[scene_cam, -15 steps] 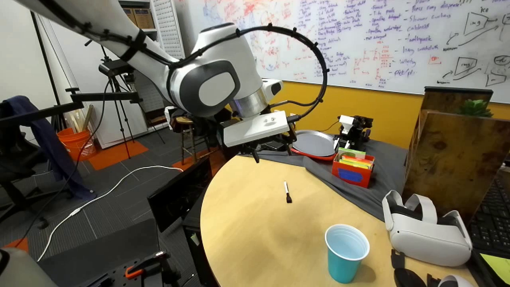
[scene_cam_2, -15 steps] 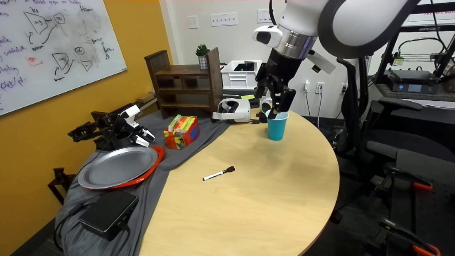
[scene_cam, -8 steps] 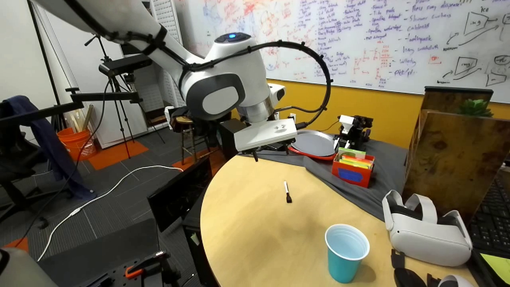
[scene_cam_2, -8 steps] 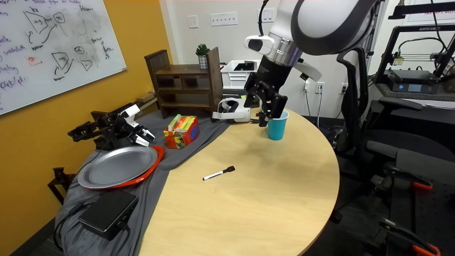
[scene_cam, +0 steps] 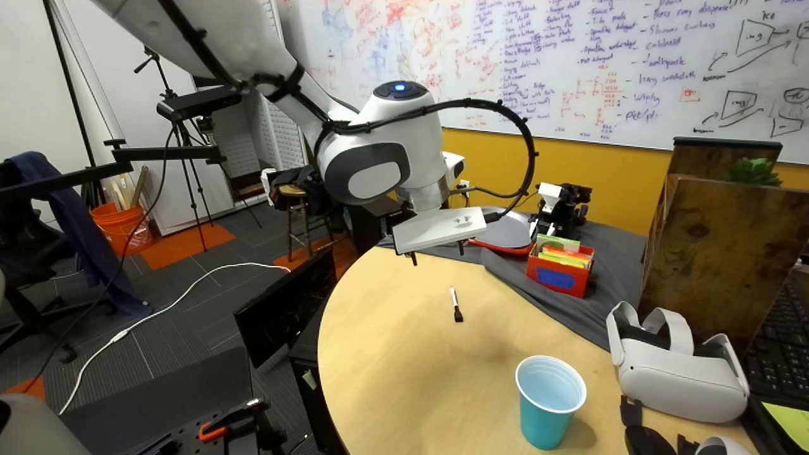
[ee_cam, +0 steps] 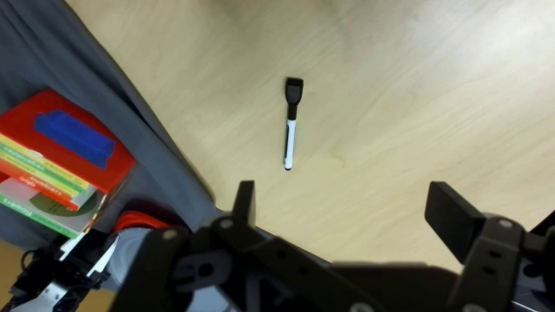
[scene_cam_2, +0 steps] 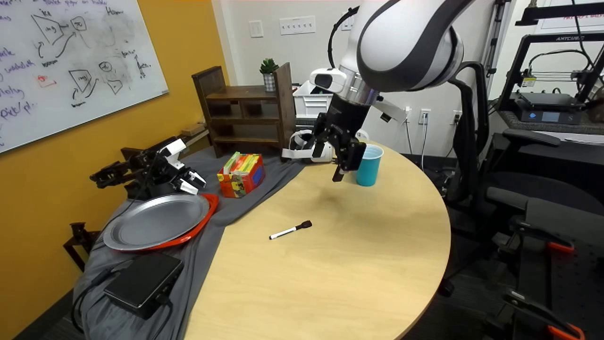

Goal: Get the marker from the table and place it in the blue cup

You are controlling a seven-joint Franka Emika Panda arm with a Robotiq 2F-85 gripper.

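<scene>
The marker (scene_cam: 456, 305) is a small pen with a white barrel and black cap, lying flat on the light tan table (scene_cam: 392, 354). It also shows in an exterior view (scene_cam_2: 290, 230) and in the wrist view (ee_cam: 292, 113), ahead of the fingers and nearer the left one. My gripper (ee_cam: 342, 190) is open and empty, with its fingers wide apart above the table. It also shows in both exterior views (scene_cam: 437, 254) (scene_cam_2: 340, 163), apart from the marker. The blue cup (scene_cam: 545, 418) stands upright on the table, also in an exterior view (scene_cam_2: 368, 169); it is out of the wrist view.
A red box of books (scene_cam: 560, 272) and a grey round tray (scene_cam_2: 158, 222) lie on the dark cloth along one side of the table. A white headset (scene_cam: 679, 373) is beside the cup. A wooden shelf (scene_cam_2: 245, 111) stands behind the headset.
My arm and gripper have moved lower and sideways, rightward in an exterior view and leftward in an exterior view. The gripper still overlaps the cup's rim there. Marker and cup have not moved.
</scene>
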